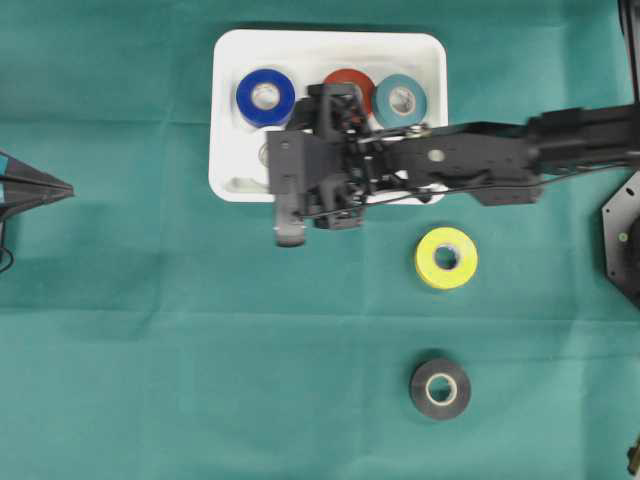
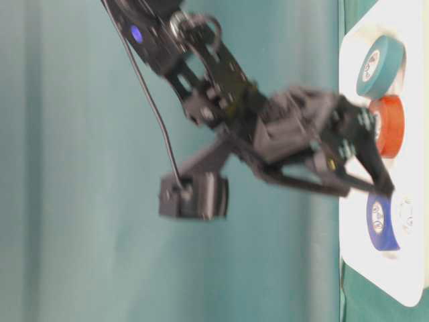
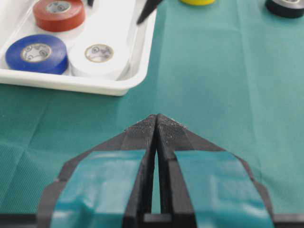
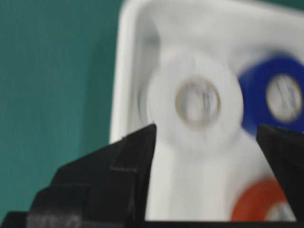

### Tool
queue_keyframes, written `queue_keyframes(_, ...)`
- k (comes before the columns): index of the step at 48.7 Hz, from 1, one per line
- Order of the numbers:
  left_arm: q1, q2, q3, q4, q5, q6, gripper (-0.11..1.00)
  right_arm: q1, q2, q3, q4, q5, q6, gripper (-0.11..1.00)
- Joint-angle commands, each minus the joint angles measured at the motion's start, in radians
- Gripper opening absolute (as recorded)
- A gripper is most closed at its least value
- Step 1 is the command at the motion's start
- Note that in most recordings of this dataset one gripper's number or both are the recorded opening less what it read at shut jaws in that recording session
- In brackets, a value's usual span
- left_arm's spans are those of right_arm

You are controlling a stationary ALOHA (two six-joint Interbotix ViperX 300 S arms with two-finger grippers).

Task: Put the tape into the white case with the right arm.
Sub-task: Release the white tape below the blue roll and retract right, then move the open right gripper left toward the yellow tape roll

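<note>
Looking at your right tool point(image 4: 204, 142), it's hanging over the white case point(image 1: 228, 60) with jaws spread wide and nothing in them. White tape point(image 4: 194, 102) lies flat inside the case, right beside the blue roll point(image 1: 265, 97), red point(image 3: 59, 14) and teal point(image 1: 401, 98) ones too. Yellow tape point(image 1: 446, 258) and black tape point(image 1: 440, 388) sit out on the green tabletop point(image 1: 150, 350). Your left tool point(image 3: 156, 124) is pinched closed, empty.
</note>
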Motion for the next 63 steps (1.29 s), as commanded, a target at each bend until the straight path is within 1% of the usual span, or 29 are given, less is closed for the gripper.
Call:
queue_keyframes(1,0.003,0.008,-0.011,0.0,-0.011,0.0,0.01,0.0,-0.1,0.046,-0.003,0.018,0.003,0.58)
queue_keyframes(8,0.003,0.008,-0.011,0.0,-0.009,0.0,0.01,-0.002,-0.219,0.169,-0.003,0.017,0.006,0.58)
queue_keyframes(19,0.003,0.008,-0.011,0.0,-0.009,0.0,0.01,-0.002,-0.371,0.342,-0.002,-0.008,0.008,0.58)
queue_keyframes(27,0.003,0.006,-0.012,0.0,-0.009,0.0,0.01,-0.002,-0.482,0.476,0.008,-0.067,0.017,0.57)
queue_keyframes(32,0.003,0.006,-0.012,0.0,-0.009,0.0,0.01,-0.002,-0.552,0.549,0.012,-0.121,0.06,0.57)
queue_keyframes(38,0.003,0.008,-0.012,0.0,-0.009,0.0,0.01,-0.008,-0.658,0.652,0.012,-0.181,0.143,0.56)
queue_keyframes(46,0.003,0.006,-0.012,0.0,-0.011,0.0,0.01,-0.011,-0.813,0.778,0.012,-0.199,0.222,0.56)
queue_keyframes(51,0.003,0.006,-0.012,0.0,-0.009,0.0,0.01,-0.012,-0.922,0.856,0.011,-0.204,0.256,0.54)
queue_keyframes(56,0.003,0.006,-0.012,0.0,-0.009,0.0,0.01,-0.012,-0.996,0.908,0.012,-0.204,0.279,0.5)
queue_keyframes(59,0.003,0.006,-0.012,0.0,-0.009,0.0,0.01,-0.012,-1.029,0.931,0.012,-0.204,0.282,0.47)
queue_keyframes(63,0.003,0.006,-0.012,0.0,-0.009,0.0,0.01,-0.012,-1.063,0.953,0.012,-0.204,0.284,0.47)
